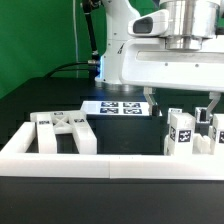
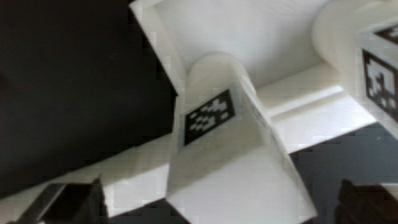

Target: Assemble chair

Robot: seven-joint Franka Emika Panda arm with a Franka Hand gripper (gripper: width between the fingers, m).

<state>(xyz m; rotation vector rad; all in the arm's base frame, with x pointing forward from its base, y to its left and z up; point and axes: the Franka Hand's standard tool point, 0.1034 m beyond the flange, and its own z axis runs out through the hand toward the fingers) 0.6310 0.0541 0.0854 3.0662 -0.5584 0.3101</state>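
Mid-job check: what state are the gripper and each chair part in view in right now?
White and silver two-finger gripper: open, low over the parts on the exterior view's right.
White square plastic post with a black-and-white tag: between the open fingers, not gripped.
White blocky plastic frame piece: lying loose on the exterior view's left, untouched.
Thin flat white marker board: flat on the table.

The exterior view holds one robot arm [image 1: 150,45] carrying one gripper [image 1: 182,105] with two fingers, one marker board [image 1: 118,107], one white rail [image 1: 110,165] and one black table [image 1: 40,95]. At least three tagged upright pieces [image 1: 180,132] show at that view's right; the frame pieces [image 1: 65,128] at its left overlap too much to count. The wrist view shows two white chair parts, one long post [image 2: 222,150] with one tag and one block [image 2: 365,60] with two, plus two fingertips [image 2: 63,200].
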